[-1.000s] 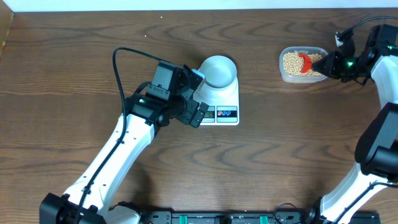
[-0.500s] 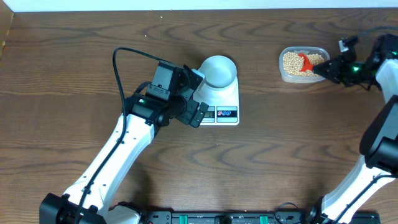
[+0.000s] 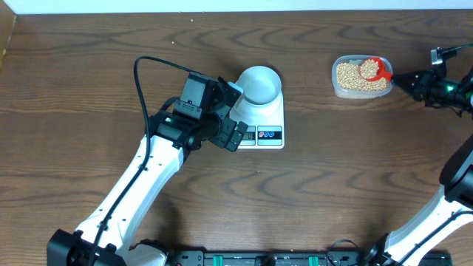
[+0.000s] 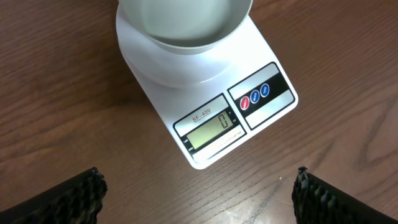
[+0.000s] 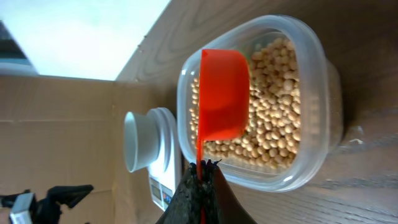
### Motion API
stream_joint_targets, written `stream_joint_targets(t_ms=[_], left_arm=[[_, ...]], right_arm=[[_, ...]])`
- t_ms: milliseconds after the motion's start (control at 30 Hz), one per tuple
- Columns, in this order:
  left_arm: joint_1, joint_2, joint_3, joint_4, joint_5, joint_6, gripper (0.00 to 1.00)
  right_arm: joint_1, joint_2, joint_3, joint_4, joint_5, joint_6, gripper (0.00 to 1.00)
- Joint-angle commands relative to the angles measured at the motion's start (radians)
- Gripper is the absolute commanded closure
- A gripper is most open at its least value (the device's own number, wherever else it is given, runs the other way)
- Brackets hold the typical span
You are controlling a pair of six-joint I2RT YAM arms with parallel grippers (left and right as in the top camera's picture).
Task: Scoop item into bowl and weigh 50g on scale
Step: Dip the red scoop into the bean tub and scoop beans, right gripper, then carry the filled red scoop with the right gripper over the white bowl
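The pale bowl [image 3: 259, 83] stands empty on the white scale [image 3: 267, 127]. In the left wrist view the scale [image 4: 211, 87] reads 0 and the bowl [image 4: 186, 25] is at the top. My left gripper [image 3: 235, 133] is open and empty at the scale's front left corner, its fingers [image 4: 198, 186] apart over the wood. My right gripper [image 3: 399, 78] is shut on the thin handle of a red scoop [image 3: 374, 69]. It holds the scoop [image 5: 221, 102] over the beans [image 5: 277, 124] in the clear tub [image 5: 314, 158]. From overhead the scoop seems to hold beans.
The clear tub [image 3: 340, 90] sits on the wood at the back right, well apart from the scale. The left arm and its black cable [image 3: 148, 63] lie left of the scale. A cardboard wall [image 5: 56, 130] stands beyond the left table edge.
My right gripper has drawn back to the right. The scoop went from tipped down in the beans to level over the tub's right end. The left arm has not moved.
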Motion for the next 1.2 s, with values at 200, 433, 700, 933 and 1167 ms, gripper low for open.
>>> stream_joint_targets(t_ms=[200, 433, 700, 933, 1167], left_arm=[[0.002, 0.0, 0.0, -0.003, 0.008, 0.009, 0.02], [0.002, 0.0, 0.0, -0.003, 0.008, 0.009, 0.02], [0.002, 0.0, 0.0, -0.003, 0.008, 0.009, 0.02], [0.002, 0.0, 0.0, -0.003, 0.008, 0.009, 0.02], [0.002, 0.0, 0.0, -0.003, 0.008, 0.009, 0.02]], right_arm=[[-0.034, 0.006, -0.005, -0.001, -0.198, -0.006, 0.99], [-0.035, 0.006, -0.005, 0.0, -0.326, -0.006, 0.99], [0.032, 0.006, -0.005, 0.0, -0.348, -0.006, 0.99], [0.124, 0.006, -0.005, 0.026, -0.382, 0.029, 0.99], [0.216, 0.006, -0.005, 0.027, -0.404, 0.037, 0.99]])
